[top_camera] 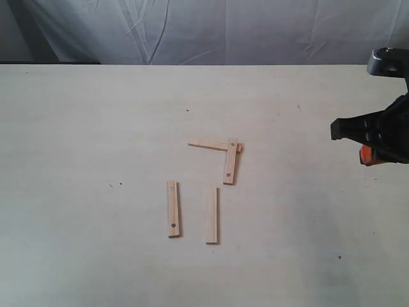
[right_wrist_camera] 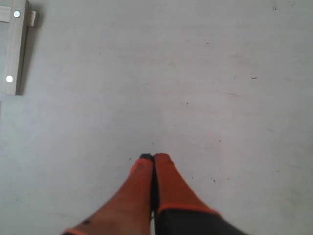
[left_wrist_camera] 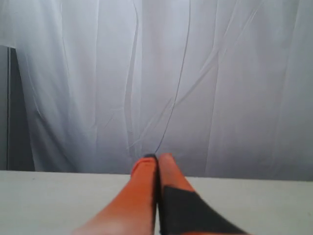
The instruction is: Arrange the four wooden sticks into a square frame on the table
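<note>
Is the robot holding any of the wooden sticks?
No. The left tool and right tool are shut on nothing; the four wooden sticks lie on the table.

A robot test room, like a lab, is shown. A big plain table [top_camera: 77,256] is set before a white cloth [top_camera: 223,32] hung as a back wall. A black robot arm [top_camera: 386,128] is seen at one side.

right arm [top_camera: 383,131] cropped at edge, plain stick [right_wrist_camera: 4,14] mostly cropped
</note>
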Action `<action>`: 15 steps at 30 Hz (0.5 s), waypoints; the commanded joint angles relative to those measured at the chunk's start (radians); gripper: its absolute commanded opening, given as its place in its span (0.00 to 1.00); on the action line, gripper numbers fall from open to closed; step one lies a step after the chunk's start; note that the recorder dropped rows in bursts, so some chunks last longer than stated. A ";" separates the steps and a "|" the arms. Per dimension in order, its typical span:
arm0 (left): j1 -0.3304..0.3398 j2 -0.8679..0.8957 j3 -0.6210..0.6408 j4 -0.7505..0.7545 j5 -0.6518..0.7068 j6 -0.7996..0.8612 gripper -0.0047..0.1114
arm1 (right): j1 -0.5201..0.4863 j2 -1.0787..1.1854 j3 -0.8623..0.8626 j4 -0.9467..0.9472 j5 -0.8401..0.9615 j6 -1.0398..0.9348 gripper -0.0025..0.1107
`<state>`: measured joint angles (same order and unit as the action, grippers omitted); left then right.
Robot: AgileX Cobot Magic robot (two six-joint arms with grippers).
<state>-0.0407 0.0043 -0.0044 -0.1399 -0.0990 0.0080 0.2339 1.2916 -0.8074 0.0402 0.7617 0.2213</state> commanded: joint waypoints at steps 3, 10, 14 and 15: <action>0.001 -0.004 -0.004 -0.069 -0.032 -0.032 0.04 | -0.001 -0.007 0.005 -0.004 -0.011 -0.009 0.02; 0.001 0.207 -0.330 0.041 0.289 -0.033 0.04 | -0.001 -0.007 0.005 0.009 -0.028 -0.009 0.02; 0.001 0.466 -0.559 0.037 0.527 -0.033 0.04 | -0.001 -0.007 0.005 0.048 -0.039 -0.012 0.02; 0.001 0.547 -0.614 0.037 0.590 -0.031 0.04 | -0.001 -0.007 0.005 0.047 -0.039 -0.017 0.02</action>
<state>-0.0407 0.3814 -0.4917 -0.1104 0.3230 -0.0186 0.2339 1.2916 -0.8074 0.0783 0.7350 0.2194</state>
